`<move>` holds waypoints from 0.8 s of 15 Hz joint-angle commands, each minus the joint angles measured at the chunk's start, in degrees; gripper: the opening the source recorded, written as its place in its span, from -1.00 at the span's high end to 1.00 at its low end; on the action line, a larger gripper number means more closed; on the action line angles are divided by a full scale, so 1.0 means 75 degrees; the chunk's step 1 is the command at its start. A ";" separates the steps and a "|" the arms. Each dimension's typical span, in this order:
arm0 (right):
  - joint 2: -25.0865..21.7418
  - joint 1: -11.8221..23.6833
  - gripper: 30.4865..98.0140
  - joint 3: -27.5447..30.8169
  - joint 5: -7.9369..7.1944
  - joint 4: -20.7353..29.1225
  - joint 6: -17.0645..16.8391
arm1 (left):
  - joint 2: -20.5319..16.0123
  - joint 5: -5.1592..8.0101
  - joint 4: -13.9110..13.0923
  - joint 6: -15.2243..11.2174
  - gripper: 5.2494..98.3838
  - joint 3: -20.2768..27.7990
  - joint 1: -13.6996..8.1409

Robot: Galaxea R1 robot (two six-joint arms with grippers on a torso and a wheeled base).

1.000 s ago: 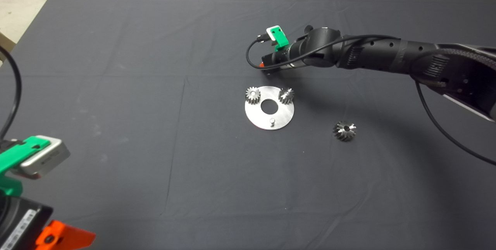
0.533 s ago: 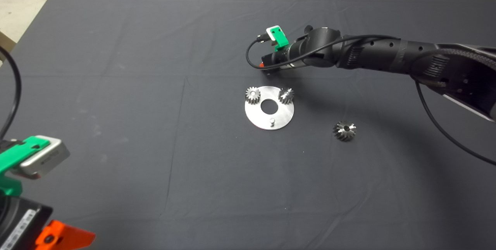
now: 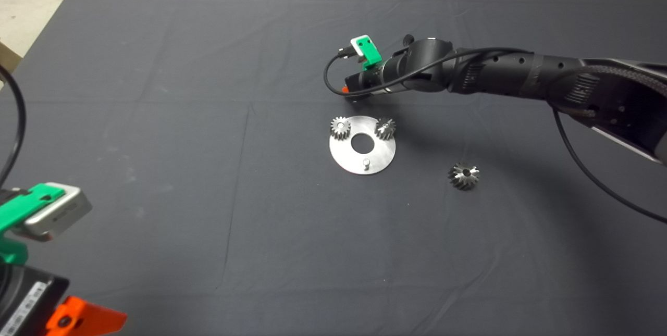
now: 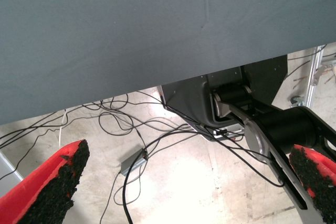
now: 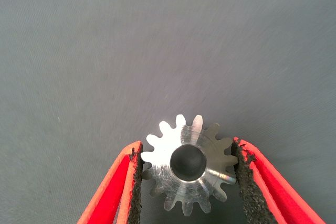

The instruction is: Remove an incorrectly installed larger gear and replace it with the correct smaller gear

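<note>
Red fingers of the right gripper (image 5: 187, 150) are closed on the smaller gear (image 5: 189, 174), with a black pad pressed on its teeth on each side. In the right wrist view the gear's round hole faces the camera, and only the dark mat (image 3: 156, 117) shows behind it. In the head view, the right arm comes in from the right edge. Its gripper sits just above the middle of the frame, and the arm hides the gear there.

Just below that gripper, in the middle of the frame, a round metal plate (image 3: 378, 161) lies flat on the mat. Two pale gears (image 3: 340, 128) (image 3: 385, 128) sit on its top part. A little peg (image 3: 366, 163) near its bottom edge has nothing on it. The larger gear (image 3: 463, 175) lies by itself on the mat, to the lower right of the plate and not touching it.

The left gripper (image 4: 189, 156) waits at the lower left corner of the head view with its fingers spread wide and nothing between them. Its wrist view shows the mat's edge and a floor with cables.
</note>
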 commanded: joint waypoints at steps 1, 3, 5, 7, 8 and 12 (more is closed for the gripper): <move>0.0016 0.1450 0.71 0.0587 -0.1130 0.0191 0.0072 | 0.0010 0.0007 -0.0111 -0.0081 -0.99 0.0101 -0.0031; -0.0139 0.1914 0.71 0.1209 -0.1644 0.0333 0.0084 | 0.0043 0.0030 -0.0122 -0.0046 -0.99 0.0053 -0.0031; -0.0446 0.2075 0.71 0.2020 -0.1945 0.0851 0.0096 | 0.0010 0.0042 -0.0145 -0.0069 -0.99 0.0043 -0.0031; -0.0943 0.2298 0.71 0.2802 -0.2107 0.1476 0.0175 | -0.0002 0.0043 -0.0298 -0.0081 -0.99 0.0054 -0.0031; -0.1214 0.2496 0.71 0.3308 -0.2330 0.1652 0.0549 | -0.0002 0.0054 -0.0310 -0.0090 -0.99 0.0054 -0.0031; -0.1640 0.2720 0.71 0.4923 -0.2987 0.1656 0.1165 | 0.0021 0.0031 -0.0302 -0.0081 -0.99 0.0054 -0.0031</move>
